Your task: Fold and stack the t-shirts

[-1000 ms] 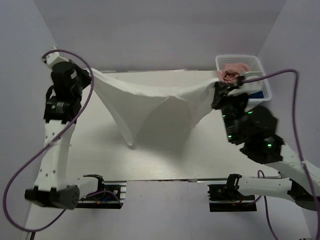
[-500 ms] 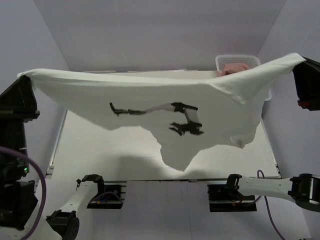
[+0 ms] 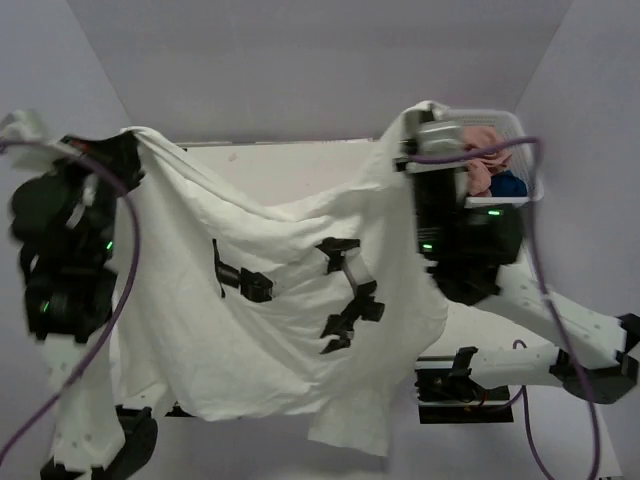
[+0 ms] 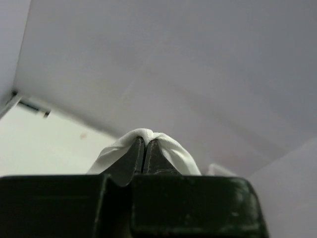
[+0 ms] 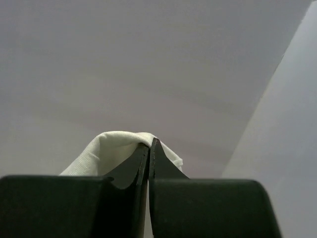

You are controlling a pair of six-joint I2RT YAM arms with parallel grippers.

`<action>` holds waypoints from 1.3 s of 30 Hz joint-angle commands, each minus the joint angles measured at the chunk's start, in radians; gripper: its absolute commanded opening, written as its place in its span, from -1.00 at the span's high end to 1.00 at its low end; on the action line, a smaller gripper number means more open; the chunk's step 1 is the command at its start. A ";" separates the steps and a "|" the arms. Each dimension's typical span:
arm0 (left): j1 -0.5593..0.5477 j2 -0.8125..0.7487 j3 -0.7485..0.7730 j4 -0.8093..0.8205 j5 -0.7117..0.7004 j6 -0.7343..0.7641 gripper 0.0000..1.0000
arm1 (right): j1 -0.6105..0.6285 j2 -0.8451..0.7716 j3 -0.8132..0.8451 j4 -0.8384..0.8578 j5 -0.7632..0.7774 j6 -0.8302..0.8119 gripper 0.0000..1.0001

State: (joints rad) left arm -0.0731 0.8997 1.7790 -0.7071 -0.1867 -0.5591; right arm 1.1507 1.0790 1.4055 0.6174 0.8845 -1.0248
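White t-shirt (image 3: 250, 340) is hanging in the air over the table (image 3: 290, 165): soft thin cloth, wrinkled, draping, with the black print (image 3: 350, 290) showing. Left gripper (image 4: 144, 145) is pinching one bunched top corner, jaws clamped on the cloth. Right gripper (image 5: 149, 146) is doing the same on the other corner. Cloth is folding over both pairs of tips. Three shirts in total: pink t-shirt (image 3: 478, 150) and navy t-shirt (image 3: 508, 186) are lying crumpled in one white lattice basket (image 3: 500, 114) at far right.

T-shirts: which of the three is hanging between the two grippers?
The white cloth t-shirt with the black print, pinched by the left gripper and right gripper. The dusty pink t-shirt and navy blue t-shirt lie in the white plastic lattice basket.
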 commanded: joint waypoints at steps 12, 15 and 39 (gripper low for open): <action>0.006 0.710 -0.319 0.196 -0.227 -0.113 1.00 | -0.589 0.693 0.079 -0.216 -0.048 0.676 1.00; 0.006 1.014 -0.095 0.177 -0.226 -0.093 0.81 | -0.664 0.981 0.350 -0.415 -0.198 0.753 1.00; -0.014 0.993 -0.166 0.202 0.021 0.035 -1.00 | -0.776 0.773 -0.004 -0.728 -0.598 1.238 -0.81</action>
State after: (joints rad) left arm -0.0818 1.9549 1.7256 -0.4580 -0.2470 -0.5232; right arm 0.3832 1.8778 1.5265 -0.0547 0.3218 0.0700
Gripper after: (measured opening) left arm 0.998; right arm 0.904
